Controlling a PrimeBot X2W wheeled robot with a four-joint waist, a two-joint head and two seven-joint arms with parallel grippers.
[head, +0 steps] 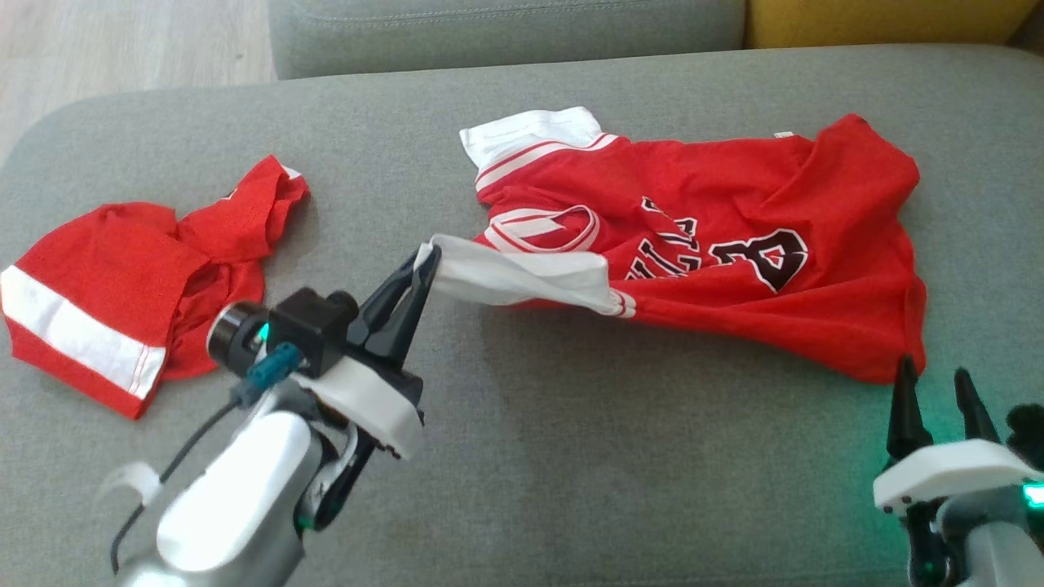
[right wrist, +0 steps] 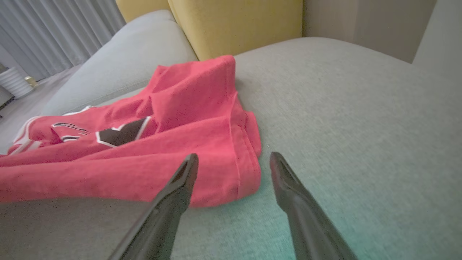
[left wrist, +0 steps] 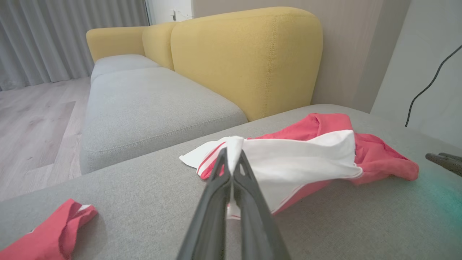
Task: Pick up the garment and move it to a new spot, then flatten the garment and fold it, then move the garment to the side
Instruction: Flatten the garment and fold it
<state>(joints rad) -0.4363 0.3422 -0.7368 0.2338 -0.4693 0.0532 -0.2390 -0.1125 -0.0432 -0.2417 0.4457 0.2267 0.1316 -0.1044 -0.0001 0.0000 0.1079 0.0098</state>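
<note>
The red jersey (head: 734,244) lies rumpled toward two o'clock on the grey woven cushion (head: 571,473), its lower corner just beside the right gripper (head: 933,371), whose fingers stand wide apart around nothing. The left gripper (head: 427,257) is pinched tight on the jersey's white sleeve, stretched toward eight o'clock. A second red garment (head: 106,302), white-banded and crumpled, sits at nine o'clock. Bare cushion spreads along six o'clock.
</note>
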